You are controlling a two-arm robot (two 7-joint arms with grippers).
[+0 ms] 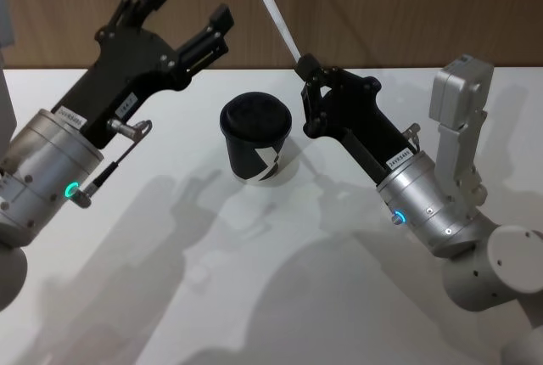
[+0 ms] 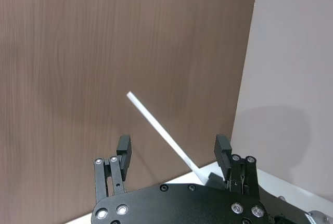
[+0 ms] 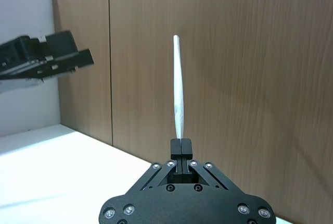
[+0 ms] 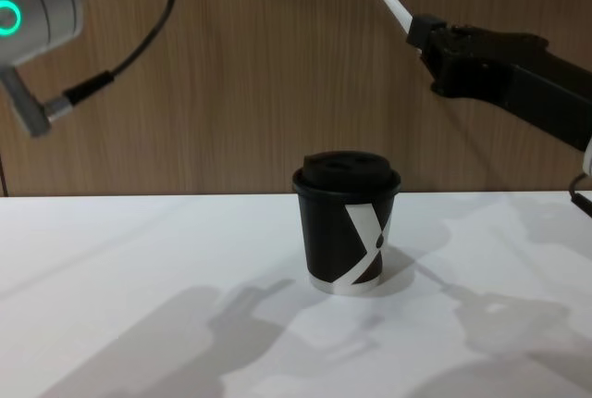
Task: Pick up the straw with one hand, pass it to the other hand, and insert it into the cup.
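Right gripper (image 1: 304, 66) is pinching the straw (image 1: 270, 4) by its end (plain from right wrist view) above-right of the cup (image 1: 256, 140); left gripper (image 1: 188, 3) is hanging agape above-left.

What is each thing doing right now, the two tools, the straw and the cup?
Cup: upright, lid on, nothing poked into it.
Straw: held tilted in the air, outside the cup.
Right tool: shut on the straw's lower end.
Left tool: open, empty, apart from the straw.
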